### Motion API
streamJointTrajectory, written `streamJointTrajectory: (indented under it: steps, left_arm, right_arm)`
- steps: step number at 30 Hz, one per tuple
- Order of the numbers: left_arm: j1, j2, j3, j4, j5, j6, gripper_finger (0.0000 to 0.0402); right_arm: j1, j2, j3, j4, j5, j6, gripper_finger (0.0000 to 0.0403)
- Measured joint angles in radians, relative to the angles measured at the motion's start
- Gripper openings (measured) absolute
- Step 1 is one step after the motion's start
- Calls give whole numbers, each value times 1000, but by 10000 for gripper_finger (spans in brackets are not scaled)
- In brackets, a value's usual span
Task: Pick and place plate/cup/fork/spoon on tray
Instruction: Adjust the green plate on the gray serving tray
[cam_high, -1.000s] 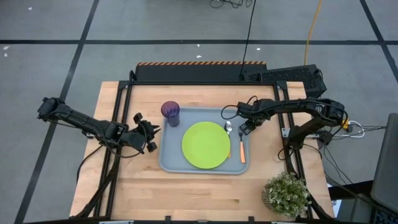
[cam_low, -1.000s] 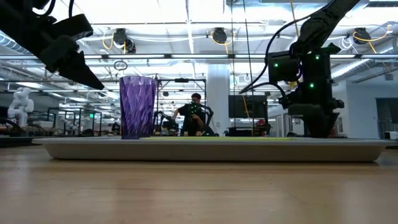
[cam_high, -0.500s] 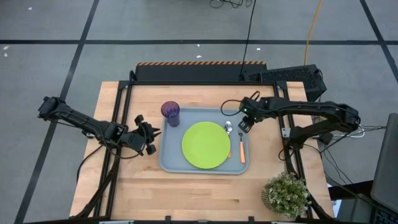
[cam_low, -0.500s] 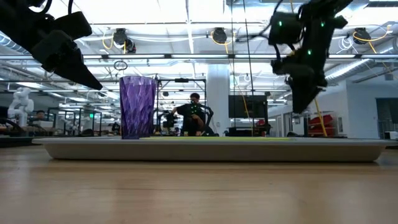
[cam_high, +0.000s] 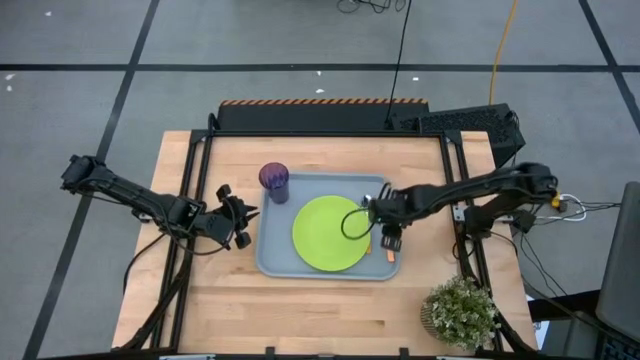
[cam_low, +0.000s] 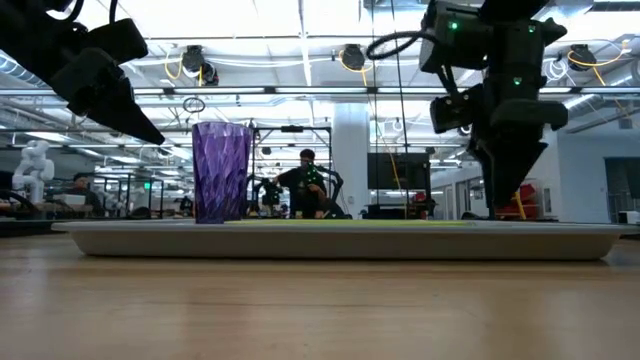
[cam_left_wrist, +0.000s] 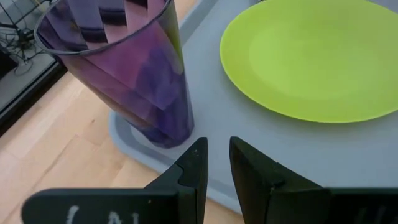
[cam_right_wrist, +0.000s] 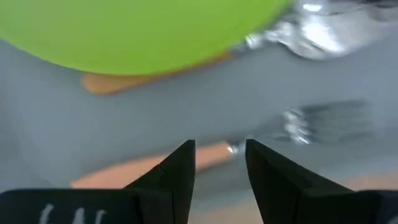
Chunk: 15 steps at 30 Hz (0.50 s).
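- Wooden desk (cam_high: 300, 305) under bright ceiling lights, an open hall behind it with a seated person (cam_low: 305, 185) far back in the low view
- Grey-blue tray (cam_high: 275, 255) sits mid-desk, slightly toward the far edge
- Lime-green plate (cam_high: 330, 232) lies flat in the middle of the tray
- Purple cup (cam_high: 275, 182) stands upright in the tray's far left corner, well apart from the plate
- Spoon (cam_right_wrist: 323, 28) lies just beside the plate's right rim, bowl toward the far edge, its orange handle partly tucked under the plate's edge in the right wrist view
- Fork (cam_right_wrist: 298, 127) lies alongside the tray's right rim, tines toward the far edge, orange handle pointing to the near edge
- Right gripper (cam_high: 389, 238) hangs over the tray's right strip, directly above the fork's handle, fingers (cam_right_wrist: 180, 171) a small way apart and gripping nothing
- Left gripper (cam_high: 243, 222) waits off the tray's left edge, above the desk, pointing at the cup; its fingers (cam_left_wrist: 193, 171) stand a narrow gap apart, empty
- Small potted plant (cam_high: 460, 312) sits at the desk's near right corner
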Motion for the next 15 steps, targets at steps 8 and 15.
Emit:
streamJointTrajectory:
  steps: [8, 15]
  left_arm:
    - [0, 0, 0, -25, 1, -9, 72]
    - [0, 0, 0, -25, 6, -10, 72]
  right_arm:
    - [65, 67, 0, 155, 4, 0, 134]
    - [65, 68, 0, 218, 8, -7, 134]
